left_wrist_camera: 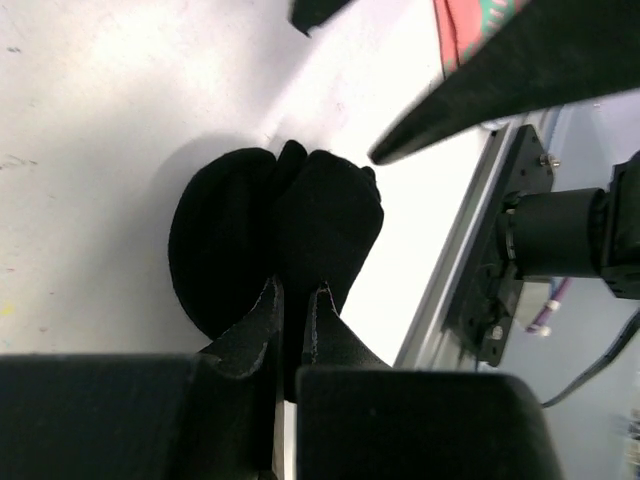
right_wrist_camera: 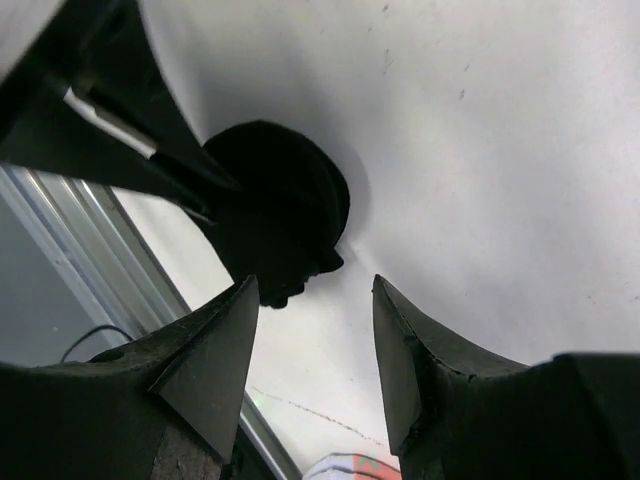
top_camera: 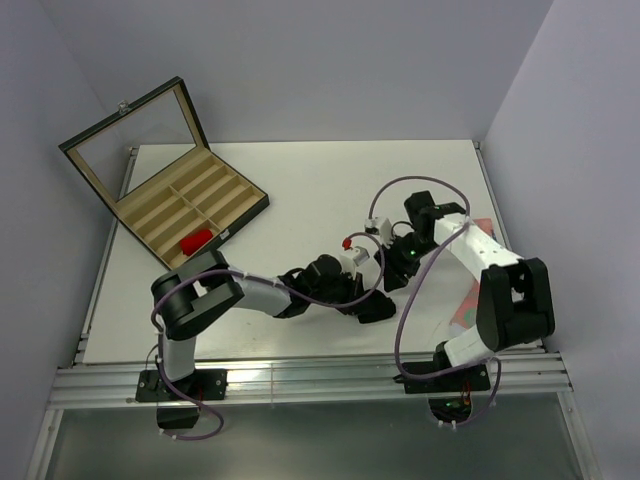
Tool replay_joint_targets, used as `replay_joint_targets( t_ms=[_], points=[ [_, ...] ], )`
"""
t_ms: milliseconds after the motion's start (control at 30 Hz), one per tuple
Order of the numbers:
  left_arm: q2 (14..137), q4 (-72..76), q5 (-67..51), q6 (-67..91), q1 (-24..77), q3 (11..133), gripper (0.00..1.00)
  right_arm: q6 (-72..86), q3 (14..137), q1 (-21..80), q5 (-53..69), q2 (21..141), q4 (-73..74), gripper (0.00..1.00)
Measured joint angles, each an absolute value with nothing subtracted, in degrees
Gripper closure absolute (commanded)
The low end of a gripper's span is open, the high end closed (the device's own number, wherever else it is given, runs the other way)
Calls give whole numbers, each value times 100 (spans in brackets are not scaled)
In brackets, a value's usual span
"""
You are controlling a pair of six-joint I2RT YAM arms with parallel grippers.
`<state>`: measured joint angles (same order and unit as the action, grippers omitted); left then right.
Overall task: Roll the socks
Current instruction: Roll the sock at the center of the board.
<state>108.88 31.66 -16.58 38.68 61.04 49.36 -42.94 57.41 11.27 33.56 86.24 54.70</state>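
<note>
The black sock sits bunched into a round roll on the white table, near the front edge. My left gripper is shut on the roll's near side, with both fingers pressed into the fabric. Just beside the black sock my right gripper stands open, with only bare table between its fingers. In the top view the two grippers meet at the table's front middle, left gripper below right gripper. The red sock lies rolled in a compartment of the open box.
The open display box with its raised glass lid stands at the back left. A salmon-pink sock lies at the right edge under my right arm. The aluminium rail runs along the table's front, close to the black roll.
</note>
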Motion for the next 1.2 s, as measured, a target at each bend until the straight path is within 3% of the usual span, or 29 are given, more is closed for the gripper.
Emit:
replay_joint_targets(
  t_ms=[467,867,1200],
  points=[
    [11109,2840,-2641,4327,5662,5155,100,-5546,4381,932,3417,6954,5155,37],
    [11432,1988,-3378,4340,5400,5793,100,-6578,3929,954,3601,6412,5175,35],
    [11616,1533,-3739,4340,5277,6134,100,-6534,3382,1715,3367,5791,4724,35]
  ],
)
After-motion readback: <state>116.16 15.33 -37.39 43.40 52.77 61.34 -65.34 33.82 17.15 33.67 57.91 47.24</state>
